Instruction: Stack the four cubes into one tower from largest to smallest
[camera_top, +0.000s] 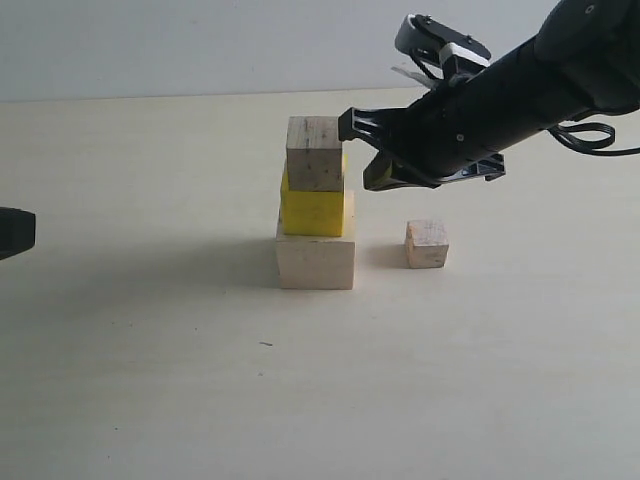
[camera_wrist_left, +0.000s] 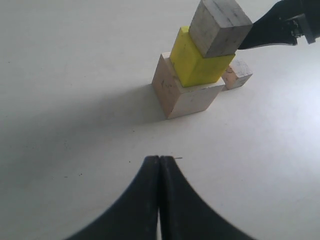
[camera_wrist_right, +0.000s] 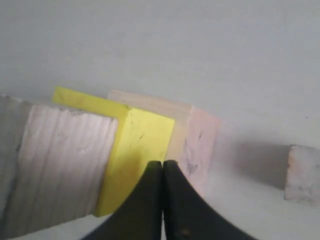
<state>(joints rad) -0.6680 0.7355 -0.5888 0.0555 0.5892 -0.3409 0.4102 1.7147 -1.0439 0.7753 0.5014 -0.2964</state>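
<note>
— Saw the right gripper (camera_top: 348, 124) clenched, jaws pressed together, nothing held?
— Yes. In the exterior view, found it hanging at 3 o'clock of the medium pale wooden cube (camera_top: 315, 153), just beside it. Could not tell about contact.
— Spotted the tower (camera_top: 318, 225) where?
— Near the middle of the table (camera_top: 150, 360). Noted the large pale wooden block (camera_top: 316, 262) at the base, the bright yellow cube (camera_top: 312, 210) on it, and the medium pale wooden cube on top. Located the smallest pale wooden cube (camera_top: 427, 244) lying on the table at 3 o'clock of the block, near but apart.
— Caught the left gripper (camera_top: 14, 232) too?
— Only as a dark tip at 9 o'clock of the tower, well apart, at the frame's edge.
— Checked the left wrist view?
— Saw the left gripper (camera_wrist_left: 159, 160) squeezed closed, empty, over the table, facing the three-cube stack. Glimpsed the smallest pale wooden cube (camera_wrist_left: 239, 75) just behind the block, and the right gripper (camera_wrist_left: 250, 42) beside the top cube.
— Right wrist view?
— Saw closed black fingers (camera_wrist_right: 150, 200) before the bright yellow cube (camera_wrist_right: 135, 155), between the medium pale wooden cube (camera_wrist_right: 65, 165) and the large pale wooden block (camera_wrist_right: 192, 140). Noted the smallest pale wooden cube (camera_wrist_right: 302, 175) alone, apart from the block.
</note>
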